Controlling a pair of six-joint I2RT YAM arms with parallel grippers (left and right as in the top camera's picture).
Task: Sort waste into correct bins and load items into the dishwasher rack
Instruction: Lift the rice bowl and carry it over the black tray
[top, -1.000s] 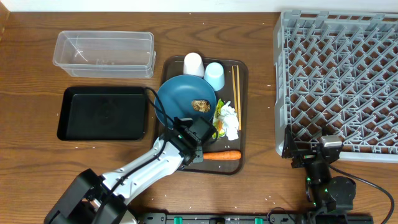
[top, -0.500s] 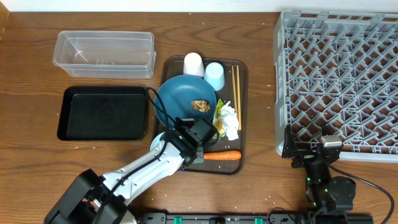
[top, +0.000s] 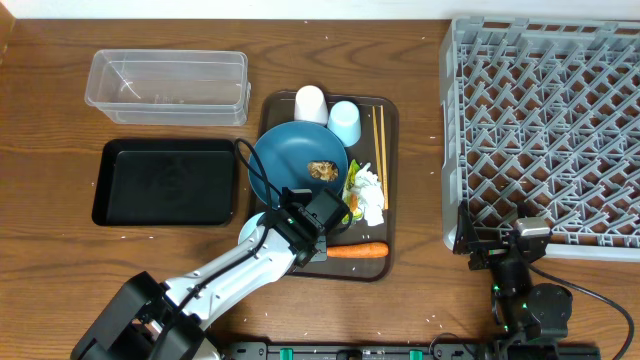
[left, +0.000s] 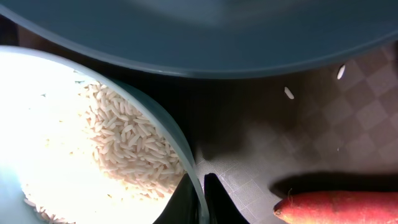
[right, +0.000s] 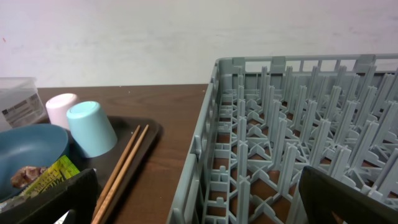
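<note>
The left gripper (left: 199, 186) was clenched on the rim of the light blue bowl (left: 43, 112), one finger inside and one outside, at the near left corner of the dark brown serving tray (top: 390, 225). The bowl held a heap of loose white rice (left: 124, 149), and a few stray grains lay on the tray's checkered surface. Seen from the left wrist, the edge of the dark blue plate (top: 290, 150) stood just beyond the bowl. The orange carrot (top: 357, 250) lay on its side along the tray's near edge, just beside the gripper. A small brown food lump (top: 322, 169) sat on the plate. The crumpled white tissue (top: 371, 197) and the green-yellow foil wrapper (top: 351, 181) were bunched between the plate and the wooden chopsticks (top: 379, 140), which ran along the tray's right side. A white cup (top: 311, 103) and a light blue cup (top: 344, 122) stood upside down, side by side, at the far end. On the table (top: 60, 250) to the left were the clear plastic tub (top: 168, 87) and, nearer, the black tray (top: 165, 182). The right gripper (right: 196, 180) hung with its fingers spread wide and nothing between them, at the near left corner of the grey dishwasher rack (top: 545, 130)
</note>
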